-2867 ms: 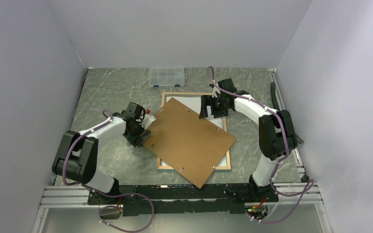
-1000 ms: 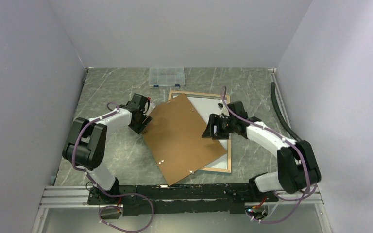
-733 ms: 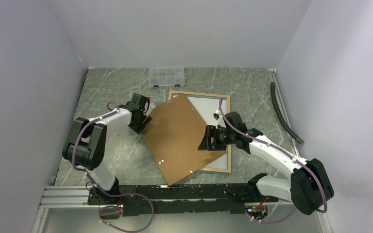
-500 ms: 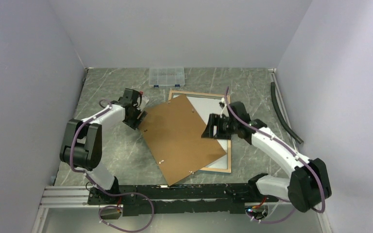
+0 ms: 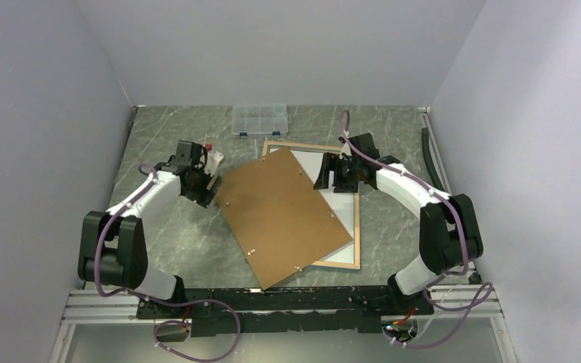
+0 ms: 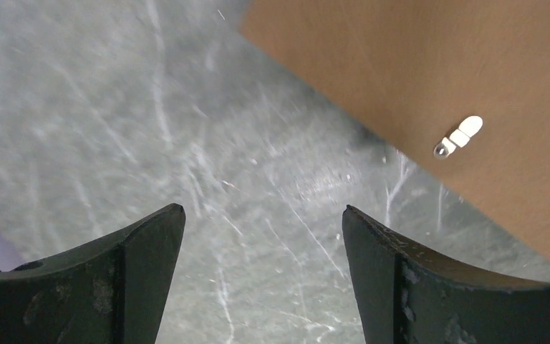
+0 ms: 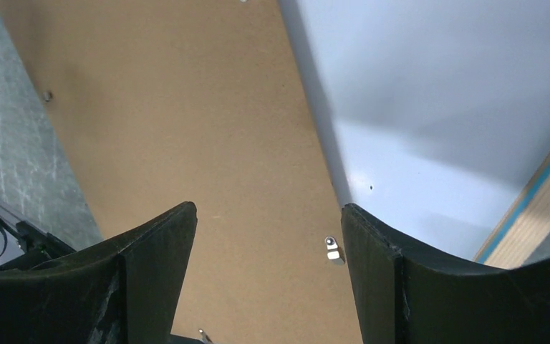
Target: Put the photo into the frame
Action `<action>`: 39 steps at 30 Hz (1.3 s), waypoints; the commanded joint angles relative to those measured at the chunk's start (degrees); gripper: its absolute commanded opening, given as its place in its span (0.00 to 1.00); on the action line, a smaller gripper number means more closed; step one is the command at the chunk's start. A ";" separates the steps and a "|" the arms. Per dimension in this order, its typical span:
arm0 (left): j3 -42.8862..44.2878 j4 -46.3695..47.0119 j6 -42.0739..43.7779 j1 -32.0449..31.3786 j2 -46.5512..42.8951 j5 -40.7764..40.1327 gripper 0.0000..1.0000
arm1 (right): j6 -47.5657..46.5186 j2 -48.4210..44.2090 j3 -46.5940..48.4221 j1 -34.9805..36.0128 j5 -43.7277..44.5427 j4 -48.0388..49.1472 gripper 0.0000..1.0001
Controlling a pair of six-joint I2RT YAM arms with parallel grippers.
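Photo point(image 5: 339, 203): lying white side up inside the frame point(image 5: 358, 227), partly covered.
Board point(image 5: 280, 215): sitting crooked on top, probably needing squaring.
Left gripper point(image 6: 261, 233): hovering spread beside the board's corner.
Right gripper point(image 7: 265, 229): hovering spread, empty, over the board's edge.

You see the frame point(image 5: 357, 227) lying flat on the table, right of centre, back side up. It has a narrow light-wood rim, and the right wrist view shows a thin bright blue line along its inner edge. Its long sides run away from the arm bases, turned slightly off square. Inside the rim sits the photo point(image 5: 343, 210), flat, with its plain white back upward, so you cannot see the printed side. Only the far-left corner, a right-hand strip and a near sliver of it show. A brown backing board lies skewed over the rest, overhanging the frame's left and near sides.
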 commanded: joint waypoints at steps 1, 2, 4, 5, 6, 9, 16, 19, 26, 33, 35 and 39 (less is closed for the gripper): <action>-3.82 -0.24 -2.18 0.85 2.16 1.85 0.86 | -1.26 2.46 1.93 -0.12 -1.80 3.70 0.77; -4.31 0.30 -2.69 0.86 2.79 1.96 0.86 | -1.18 2.94 1.78 -0.17 -1.99 4.10 0.77; -4.27 0.87 -3.86 0.92 4.51 2.22 0.86 | -1.15 3.96 1.48 -0.11 -2.13 4.89 0.76; -3.98 0.98 -4.53 0.90 5.47 2.52 0.86 | -1.11 4.42 1.31 -0.17 -2.32 5.27 0.75; -3.61 1.13 -5.30 0.91 6.50 2.92 0.86 | -1.13 4.88 1.16 -0.13 -2.47 5.65 0.75; -1.82 1.45 -7.39 0.83 9.75 3.95 0.91 | -1.08 6.12 0.64 -0.10 -3.29 6.68 0.74; 1.66 1.43 -10.20 0.84 14.10 4.72 0.92 | -0.94 7.96 -1.05 -0.16 -4.22 8.82 0.73; 1.94 1.63 -10.30 0.84 14.39 4.65 0.92 | -0.77 8.25 -1.78 -0.10 -4.86 9.59 0.73; 3.05 1.70 -9.91 0.81 15.30 4.63 0.92 | -0.45 7.95 -4.09 -0.17 -5.64 11.31 0.72; 4.68 1.47 -9.84 0.84 16.43 4.65 0.92 | -0.53 7.69 -5.88 -0.17 -5.99 12.00 0.71; 5.20 1.40 -9.77 0.84 16.79 4.65 0.92 | -0.14 7.19 -6.31 -0.13 -6.26 12.22 0.70; 6.60 1.30 -9.74 0.84 17.82 4.65 0.92 | 1.47 4.81 -7.69 0.13 -7.42 13.21 0.68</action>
